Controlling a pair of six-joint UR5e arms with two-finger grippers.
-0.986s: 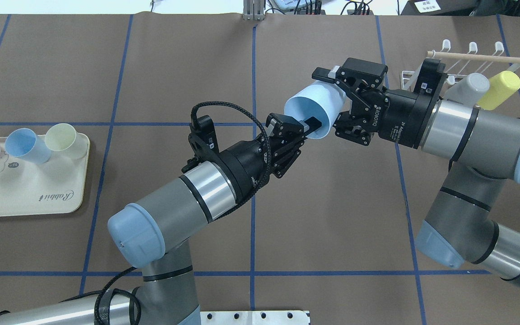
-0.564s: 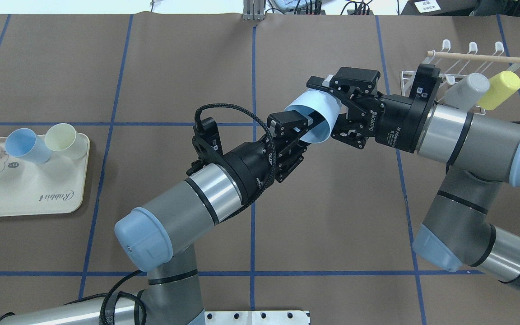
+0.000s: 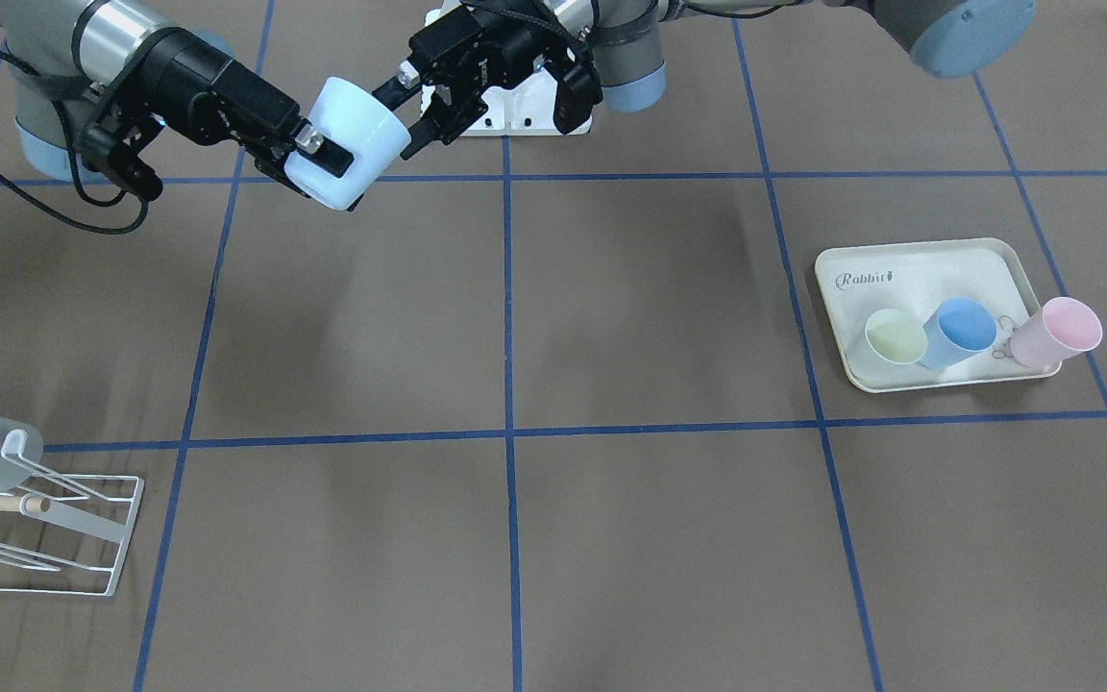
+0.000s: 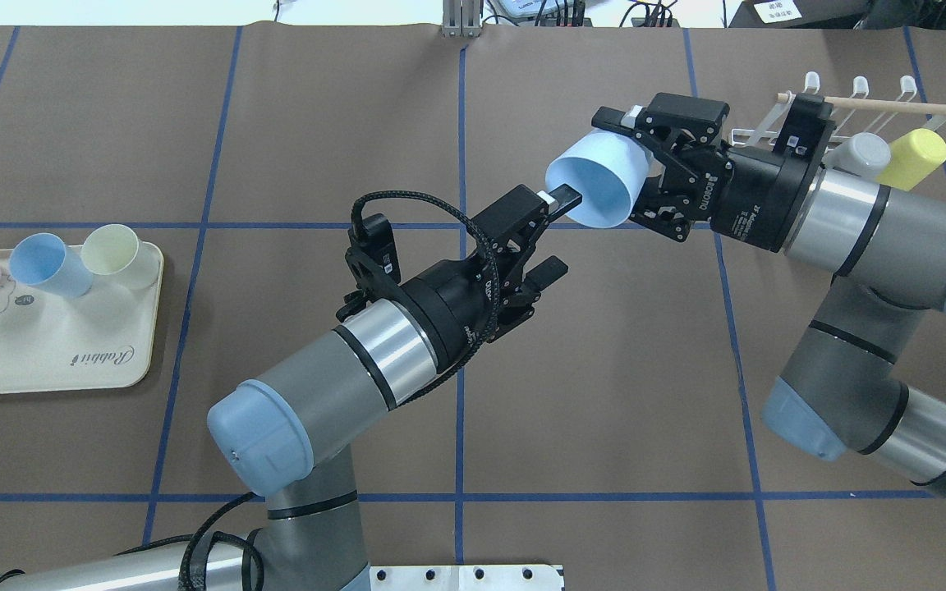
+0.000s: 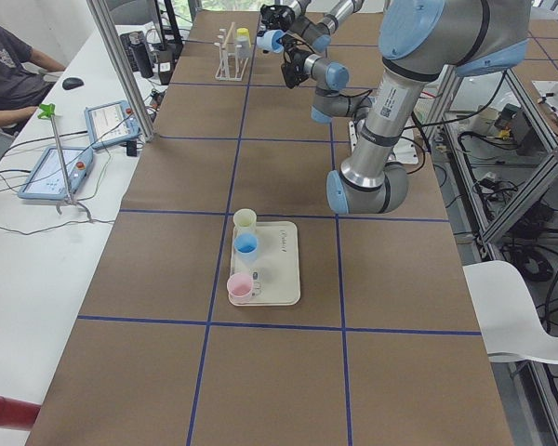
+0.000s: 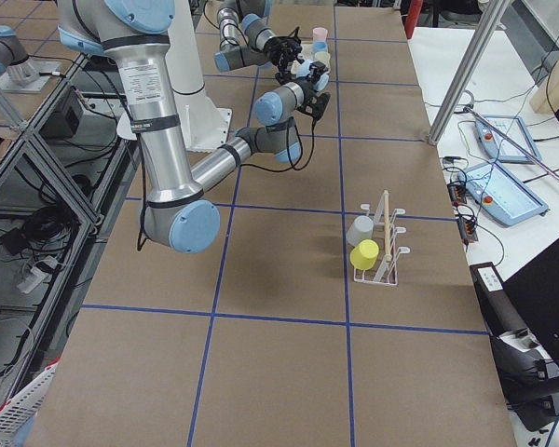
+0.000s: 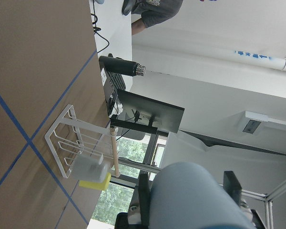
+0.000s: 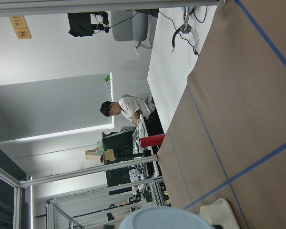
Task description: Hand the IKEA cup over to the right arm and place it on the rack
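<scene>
The pale blue IKEA cup (image 4: 596, 185) lies sideways in the air, its mouth facing my left arm. My right gripper (image 4: 622, 171) is shut on its base end; it also shows in the front view (image 3: 308, 159) with the cup (image 3: 352, 130). My left gripper (image 4: 557, 234) is open, its jaws spread, with the upper fingertip (image 4: 565, 197) at the cup's rim. The white wire rack (image 4: 851, 111) with its wooden rod stands at the far right, behind my right wrist. The left wrist view shows the cup (image 7: 190, 195) close up.
A grey cup (image 4: 859, 152) and a yellow cup (image 4: 912, 162) hang on the rack. A cream rabbit-print tray (image 4: 46, 345) at the far left holds a pink, a blue and a pale green cup. Operators sit beyond the table's far side.
My left gripper has opened and let go of the cup. My right gripper, shut on the cup, has carried it a little right and farther away, toward the rack.
</scene>
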